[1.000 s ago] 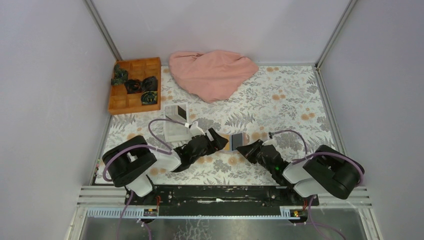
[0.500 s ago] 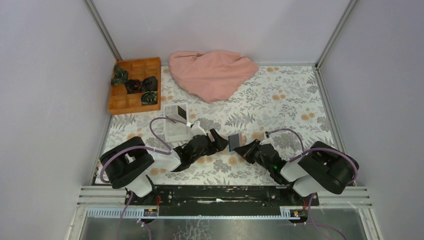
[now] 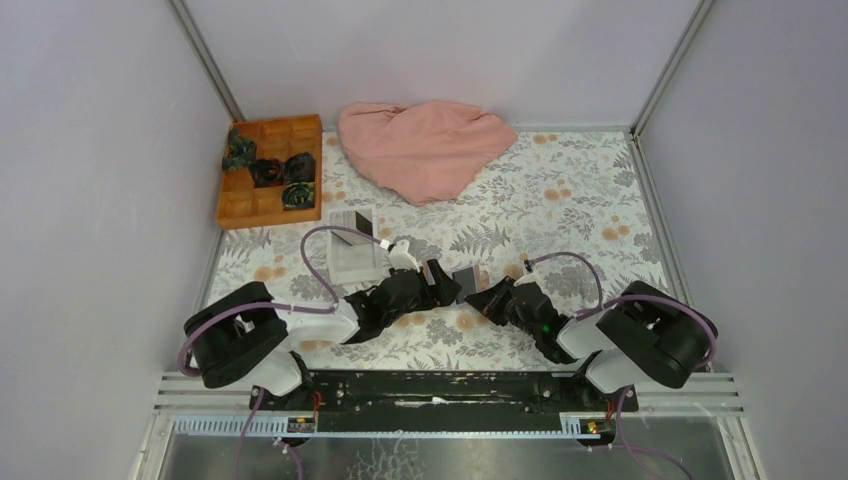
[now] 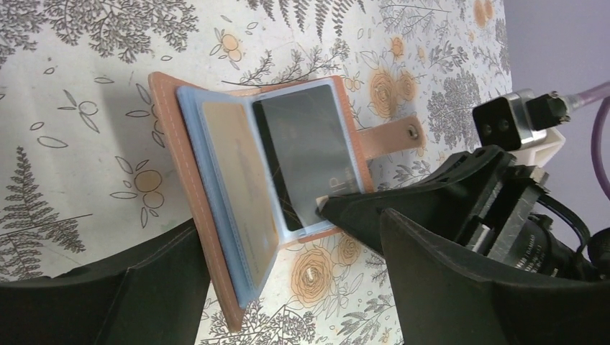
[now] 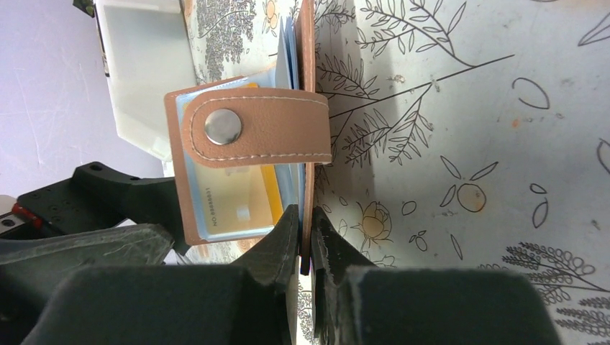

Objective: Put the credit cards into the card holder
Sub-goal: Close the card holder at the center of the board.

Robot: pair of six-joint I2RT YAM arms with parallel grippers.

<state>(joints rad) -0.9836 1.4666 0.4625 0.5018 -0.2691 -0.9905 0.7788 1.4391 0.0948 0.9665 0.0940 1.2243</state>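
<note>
The reddish-brown card holder stands open like a book on the floral table between my two grippers. In the left wrist view the card holder shows blue sleeves, a gold card and a dark grey card in a sleeve. My right gripper is shut on the edge of one cover; the snap strap hangs above its fingers. My left gripper is open, its jaws either side of the holder's lower edge. More cards lie at the far end of the white tray.
An orange wooden compartment box with dark items stands at the back left. A pink cloth lies heaped at the back middle. The white tray also shows in the right wrist view, just behind the holder.
My right gripper has moved a little left with the card holder. My left gripper has reached further right, closing in on the holder.
</note>
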